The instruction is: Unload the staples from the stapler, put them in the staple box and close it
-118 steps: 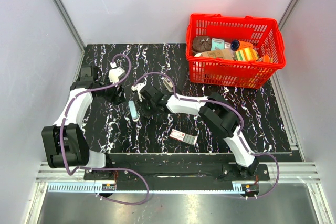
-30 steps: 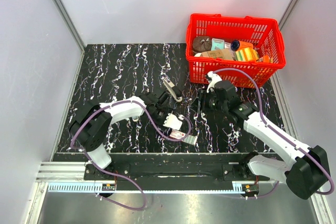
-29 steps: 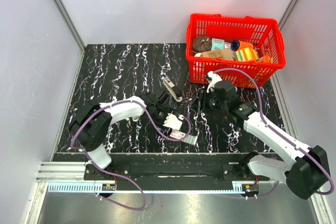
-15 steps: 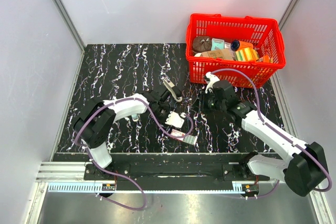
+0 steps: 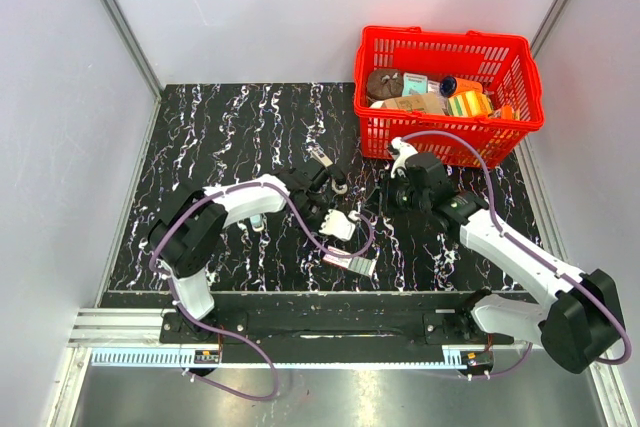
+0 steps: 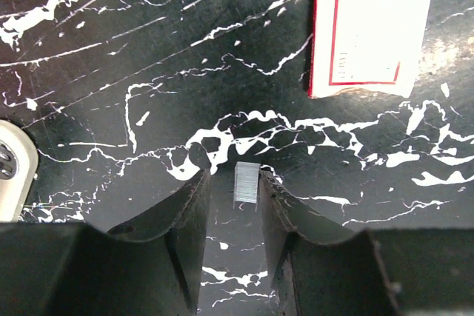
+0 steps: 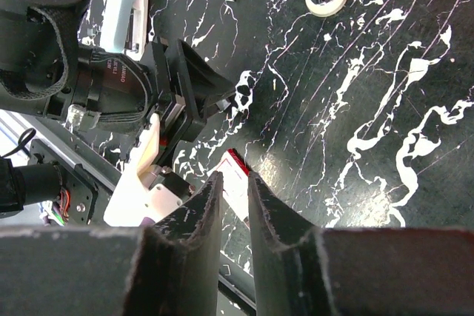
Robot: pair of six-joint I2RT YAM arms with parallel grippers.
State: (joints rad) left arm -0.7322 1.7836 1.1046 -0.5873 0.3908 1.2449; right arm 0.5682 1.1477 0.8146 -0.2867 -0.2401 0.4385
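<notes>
Straddles 1 loose staple strip (image 6: 246,185) on the table (image 6: 111,72) with the left gripper (image 6: 234,177), jaws narrow but not yet pinching, probably to carry it off. Leaves the stapler (image 5: 322,160) lying just beyond it. Parks the right gripper (image 7: 235,177) aside, clear of the work, slightly parted, holding nothing.

Basket (image 5: 445,35) back right — stapler (image 5: 320,159) at centre, box (image 5: 349,260) before it

The box (image 6: 366,27) runs off the left wrist view's top edge; a pale object (image 6: 9,175) at its left edge is too cropped to identify. From above, the left arm (image 5: 225,205) covers most of the tube (image 5: 255,219).
</notes>
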